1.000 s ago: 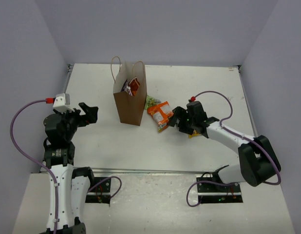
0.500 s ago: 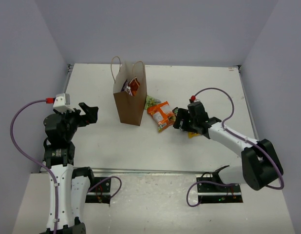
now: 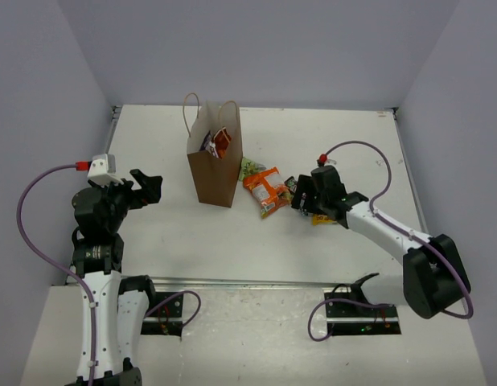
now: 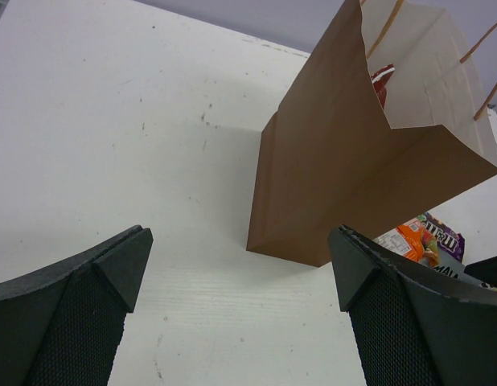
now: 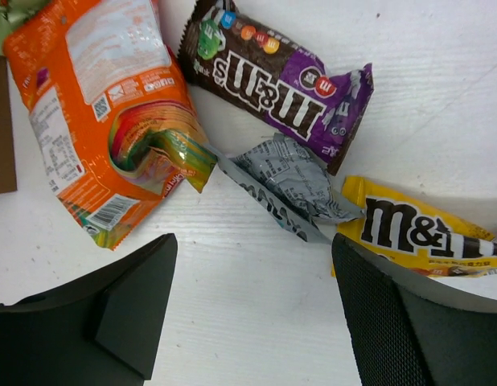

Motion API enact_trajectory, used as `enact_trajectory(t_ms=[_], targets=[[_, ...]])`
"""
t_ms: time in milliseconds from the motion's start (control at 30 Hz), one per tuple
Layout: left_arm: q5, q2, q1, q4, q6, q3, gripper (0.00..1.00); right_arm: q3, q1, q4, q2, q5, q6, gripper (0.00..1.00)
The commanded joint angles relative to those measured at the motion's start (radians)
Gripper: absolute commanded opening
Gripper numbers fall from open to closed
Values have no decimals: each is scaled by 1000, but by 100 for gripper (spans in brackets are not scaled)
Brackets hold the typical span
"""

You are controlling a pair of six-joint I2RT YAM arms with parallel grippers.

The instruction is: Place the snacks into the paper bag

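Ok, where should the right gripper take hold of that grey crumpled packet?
Grip the grey packet across its puffed middle, coming straight down from above. It lies flat on the table, slanting between the purple packet and yellow packet, and the right gripper hovers open over it.

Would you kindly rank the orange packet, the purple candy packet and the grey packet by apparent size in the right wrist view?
1. orange packet, though partly cut off by the frame
2. purple candy packet
3. grey packet

Upright paper bag [image 3: 214,165] on the worktop [image 3: 345,145], packets [image 3: 219,143] inside it, loose snacks [image 3: 264,189] clustered on the worktop just to its right.
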Motion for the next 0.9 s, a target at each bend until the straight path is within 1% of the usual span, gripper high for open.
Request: enact_trajectory(t_ms=[0,100,200,233,333,400,433,467,500,533,633,667,700,767,800,833,867], targets=[[11,1,5,33,17,-7,100,-7,1,-2,-74,70,-4,80],[11,-1,5,33,17,-7,100,-4,-2,-3,-74,101,-10,80],[11,-1,6,33,17,-7,100,27,-5,-8,-2,63,-6,80],[10,-2,5,33,17,-7,100,36,-5,-9,42,57,-3,80],[8,-4,5,33,17,-7,100,64,-5,-6,110,52,11,80],[8,-4,6,34,17,-7,100,85,-5,-5,172,40,20,75],[8,-4,6,33,17,-7,100,90,-5,-3,188,27,22,69],[8,-4,6,33,17,-7,100,97,-5,-2,211,14,22,33],[8,-4,5,34,17,-7,100,99,-5,0,218,-5,29,8],[7,-4,5,33,17,-5,100,100,-7,-3,222,-9,31,0],[7,-4,5,33,17,-7,100,85,-5,0,169,-28,36,0],[7,-4,5,34,17,-7,100,49,-5,9,131,-36,39,0],[7,-2,5,33,17,-7,100,32,-4,17,38,-49,46,0],[8,-2,5,33,17,-7,100,13,5,3,-56,-100,52,0],[8,-2,5,33,17,-7,100,16,14,-17,-142,-117,54,0],[10,-1,5,33,17,-7,100,42,24,-31,-176,-118,54,0],[10,-2,5,33,16,-7,100,62,51,-46,-202,-167,55,0]])
